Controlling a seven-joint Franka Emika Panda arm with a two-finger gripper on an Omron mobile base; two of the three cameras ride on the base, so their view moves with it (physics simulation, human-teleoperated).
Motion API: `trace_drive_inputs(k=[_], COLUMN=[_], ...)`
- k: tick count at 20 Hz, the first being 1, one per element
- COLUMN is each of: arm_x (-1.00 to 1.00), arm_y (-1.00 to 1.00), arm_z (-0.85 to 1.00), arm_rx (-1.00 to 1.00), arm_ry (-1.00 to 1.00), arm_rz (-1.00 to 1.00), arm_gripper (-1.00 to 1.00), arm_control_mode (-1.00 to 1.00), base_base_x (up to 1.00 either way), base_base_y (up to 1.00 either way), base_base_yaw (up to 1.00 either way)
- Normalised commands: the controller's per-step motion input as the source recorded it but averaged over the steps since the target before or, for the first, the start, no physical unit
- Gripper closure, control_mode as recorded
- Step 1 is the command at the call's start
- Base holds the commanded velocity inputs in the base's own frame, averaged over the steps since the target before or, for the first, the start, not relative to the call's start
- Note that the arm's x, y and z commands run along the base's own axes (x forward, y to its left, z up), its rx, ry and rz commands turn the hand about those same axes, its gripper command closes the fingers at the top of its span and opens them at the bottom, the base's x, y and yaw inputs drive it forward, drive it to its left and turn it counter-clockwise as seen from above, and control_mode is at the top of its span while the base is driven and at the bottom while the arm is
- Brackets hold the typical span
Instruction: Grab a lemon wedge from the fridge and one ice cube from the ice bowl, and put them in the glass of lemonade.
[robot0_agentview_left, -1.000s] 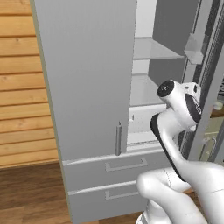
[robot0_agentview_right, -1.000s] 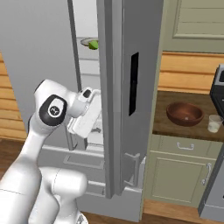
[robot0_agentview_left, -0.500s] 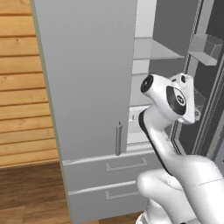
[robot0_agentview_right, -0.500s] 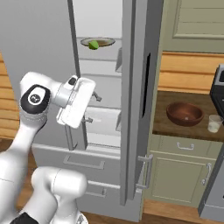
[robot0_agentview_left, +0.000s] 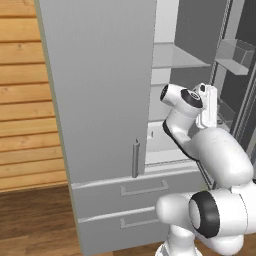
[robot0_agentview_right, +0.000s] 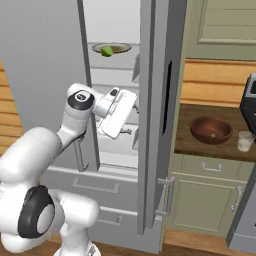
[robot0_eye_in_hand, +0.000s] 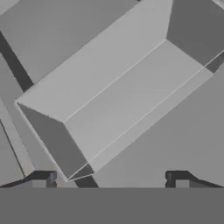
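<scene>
Claw (robot0_eye_in_hand: 109, 179) fingers stand wide apart and carry nothing; the hand view looks past them into a pale compartment inside the fridge (robot0_agentview_left: 100, 100). Arm pose: the white arm rises from the base, bends sharply at the elbow and reaches into the open right half of the fridge, with the hand (robot0_agentview_right: 117, 114) turned sideways at the level of the lower compartment, beside the inner edge of the open door (robot0_agentview_right: 152, 115). Lemon wedge (robot0_agentview_right: 106, 51) location: on a shallow plate (robot0_agentview_right: 120, 48) on an upper shelf, well above the hand and deeper in the cavity. Judged risks: the hand must climb a full shelf level inside a narrow opening, so the wrist or forearm could strike a shelf edge or the door; a steep approach could push the small wedge across the plate or off it instead of bracketing it. Farther right, on the counter (robot0_agentview_right: 200, 145), the ice bowl (robot0_agentview_right: 211, 130) sits just beside the glass of lemonade (robot0_agentview_right: 244, 140); whether an ice cube lies in the bowl cannot be told at this size.
</scene>
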Motion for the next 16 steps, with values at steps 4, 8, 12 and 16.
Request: trace_drive_inputs(k=[4,8,12,16], arm_x=[0.19,0.22,0.03,0.0], arm_y=[-1.0,-0.74,0.24,1.0], arm_z=[-0.15,-0.02,0.05,0.07], arm_rx=[0.08,0.04,0.02,0.0], arm_ry=[0.0,0.0,-0.1,-0.39], arm_rz=[-0.09,-0.04,-0.06,-0.22], arm_gripper=[-1.0,-1.0,-1.0,-1.0], arm_control_mode=[-1.0,-1.0,-1.0,-1.0], base_base_x=[0.0,0.0,0.0,0.0], base_base_y=[0.0,0.0,0.0,0.0], base_base_yaw=[0.0,0.0,0.0,0.0])
